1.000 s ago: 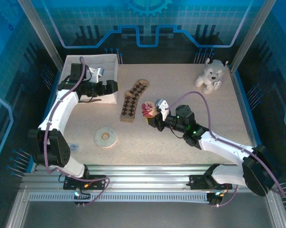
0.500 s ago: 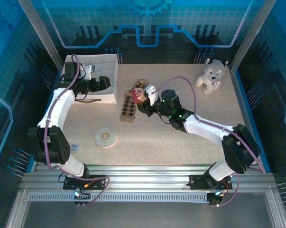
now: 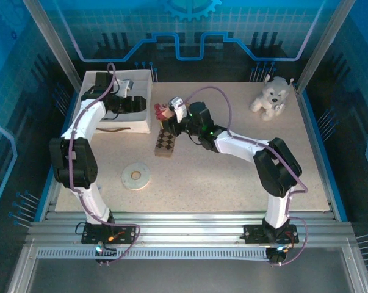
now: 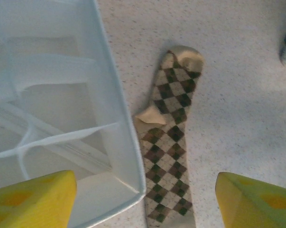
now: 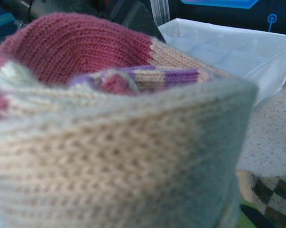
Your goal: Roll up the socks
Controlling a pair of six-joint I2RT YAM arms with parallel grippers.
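While the right claw is clamped on the bunched red-and-tan sock above the surface, the left claw hangs spread apart over the white bin, left of the diamond-patterned sock, which lies flat beside it.

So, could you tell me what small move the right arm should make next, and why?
Probably carry the rolled sock slightly left to the open left pincer, so that it can take it: the right pincer grips it just beside the white bin, above the flat argyle sock.
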